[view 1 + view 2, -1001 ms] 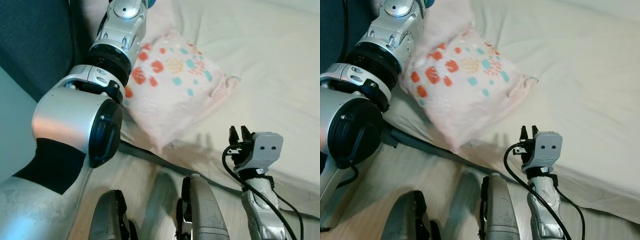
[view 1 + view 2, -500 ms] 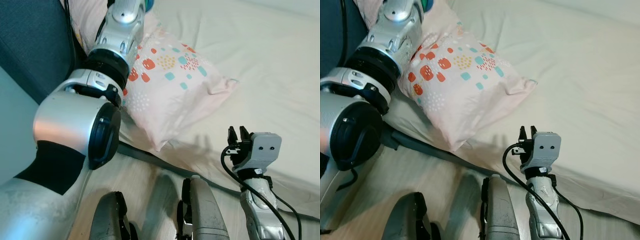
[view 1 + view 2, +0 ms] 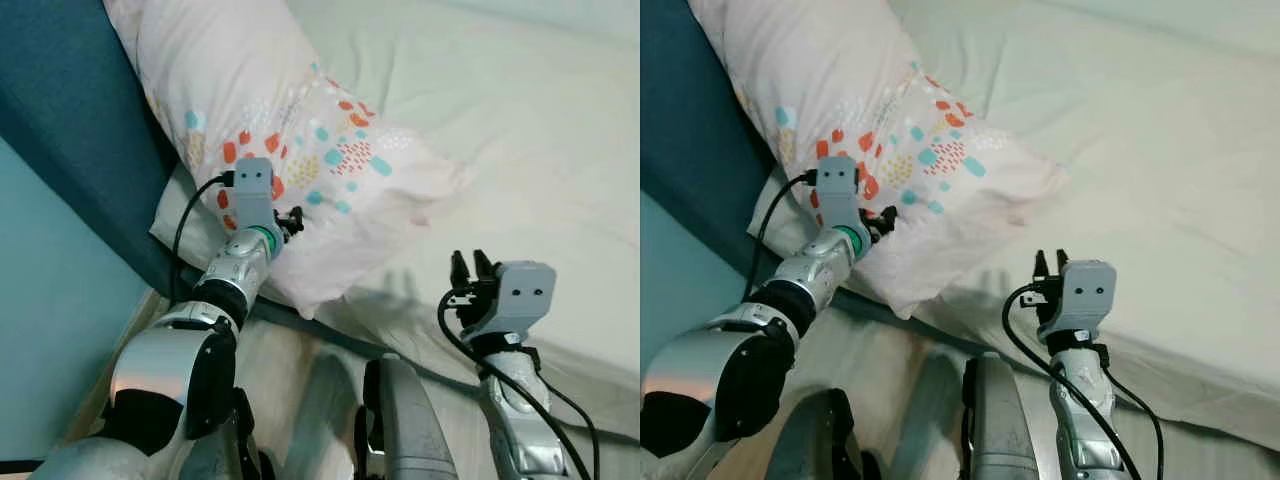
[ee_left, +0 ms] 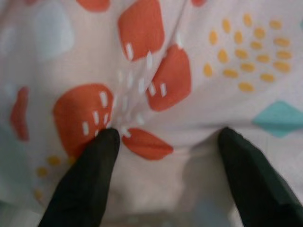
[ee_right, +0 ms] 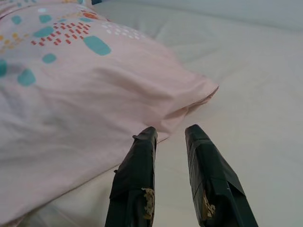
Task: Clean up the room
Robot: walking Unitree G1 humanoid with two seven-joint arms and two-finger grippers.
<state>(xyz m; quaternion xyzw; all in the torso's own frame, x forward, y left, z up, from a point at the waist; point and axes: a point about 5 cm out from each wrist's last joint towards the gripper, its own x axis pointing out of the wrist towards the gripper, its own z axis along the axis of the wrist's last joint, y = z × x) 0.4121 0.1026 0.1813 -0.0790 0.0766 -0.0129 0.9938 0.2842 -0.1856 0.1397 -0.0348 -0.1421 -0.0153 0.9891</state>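
I am looking down at the bed [image 3: 540, 130], where the pink pillow [image 3: 300, 150] with orange, teal and yellow spots is lying against the dark blue headboard [image 3: 60, 110], its upper end leaning up along the headboard and its lower end spreading onto the pale sheet [image 3: 1160, 160].

My left gripper [image 3: 291, 222] is pressing into the lower edge of the pillow, near the side of the bed closest to me. In the left wrist view its fingers [image 4: 90, 179] are standing wide apart, both tips touching the spotted fabric [image 4: 156, 80] without pinching any of it between them.

My right gripper [image 3: 466, 266] is hovering over the sheet near the bed's edge, pointing toward the pillow's corner [image 5: 203, 92] but apart from it. In the right wrist view its fingers [image 5: 137, 184] are sitting close to each other with a narrow gap between them, and nothing is caught in that gap.

Below the bed I am seeing the robot's legs [image 3: 400, 420] over a light wooden floor [image 3: 880, 350].
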